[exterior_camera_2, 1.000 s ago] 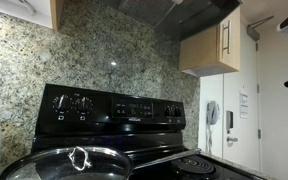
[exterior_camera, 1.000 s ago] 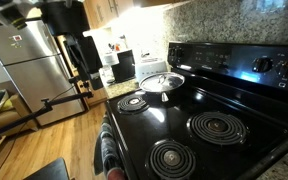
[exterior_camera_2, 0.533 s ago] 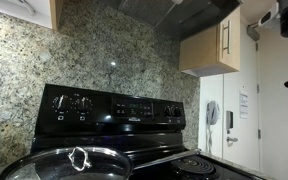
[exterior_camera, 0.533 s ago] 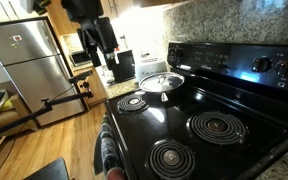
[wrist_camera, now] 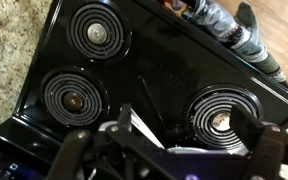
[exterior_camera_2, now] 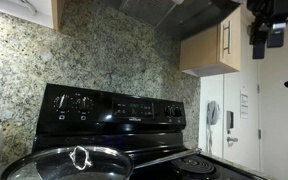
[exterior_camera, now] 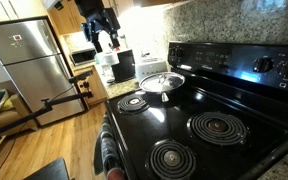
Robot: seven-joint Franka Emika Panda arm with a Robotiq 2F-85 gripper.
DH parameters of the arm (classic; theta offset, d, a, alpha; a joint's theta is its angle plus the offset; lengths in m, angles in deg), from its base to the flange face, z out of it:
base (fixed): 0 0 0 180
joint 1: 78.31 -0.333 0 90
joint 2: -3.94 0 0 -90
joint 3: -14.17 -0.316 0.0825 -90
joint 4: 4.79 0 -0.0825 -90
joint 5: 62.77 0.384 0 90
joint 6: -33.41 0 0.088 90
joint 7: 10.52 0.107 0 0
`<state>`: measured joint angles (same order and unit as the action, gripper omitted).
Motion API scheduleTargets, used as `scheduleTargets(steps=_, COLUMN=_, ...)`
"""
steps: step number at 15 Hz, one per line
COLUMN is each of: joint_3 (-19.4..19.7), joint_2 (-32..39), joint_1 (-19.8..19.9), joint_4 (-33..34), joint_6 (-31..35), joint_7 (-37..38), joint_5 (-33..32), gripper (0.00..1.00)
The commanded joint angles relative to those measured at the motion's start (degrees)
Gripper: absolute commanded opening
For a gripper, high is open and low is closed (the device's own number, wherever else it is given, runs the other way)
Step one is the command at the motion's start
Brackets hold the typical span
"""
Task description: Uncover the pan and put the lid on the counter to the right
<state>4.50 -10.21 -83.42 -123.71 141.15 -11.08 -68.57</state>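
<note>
End effector (exterior_camera: pixel 102 42): fingers spread apart, holding nothing; it hangs high and well to the side of the pan, also seen in an exterior view (exterior_camera_2: pixel 266 42) and the wrist view (wrist_camera: pixel 169 150).
Lid (exterior_camera: pixel 162 81): seated on the pan (exterior_camera_2: pixel 154 157) on a rear burner, knob (exterior_camera_2: pixel 81 156) upright at its centre.
Desk (wrist_camera: pixel 2 55): granite strip just beside the stove (exterior_camera: pixel 199 115).
Progress: judged not begun; the pan is covered.
Risk, approach: an off-centre descent could strike the glass instead of straddling the small knob.
Risk, lift: a shallow pinch may let the lid tilt and slip onto the stove.
Risk, placing: set too near the desk edge, the round lid could slide off.
</note>
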Motion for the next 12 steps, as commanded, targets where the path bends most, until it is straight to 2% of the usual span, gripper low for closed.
scheduleTargets(steps=1, joint_3=-2.22, joint_2=5.21, joint_1=-2.11, joint_4=6.52, joint_6=-0.53, joint_7=-0.18, joint_5=-6.08, gripper=1.0)
scheduleTargets(steps=5, joint_3=-3.49, joint_2=7.99, joint_1=-3.62, joint_4=8.03, joint_6=5.4, joint_7=0.21, joint_5=-14.54, gripper=1.0)
scheduleTargets(steps=9, joint_3=-2.67, joint_2=9.74, joint_1=-3.99, joint_4=6.41, joint_6=16.54, joint_7=-0.66, joint_5=-16.51, gripper=1.0)
scheduleTargets(steps=10, joint_3=-2.84, joint_2=8.77, joint_1=-4.21, joint_4=6.4, joint_6=13.21, joint_7=-0.12, joint_5=-15.56, gripper=1.0)
scheduleTargets(steps=12, joint_3=-2.76, joint_2=9.44, joint_1=-4.23, joint_4=6.38, joint_6=13.86, joint_7=-0.12, joint_5=-15.58, gripper=1.0)
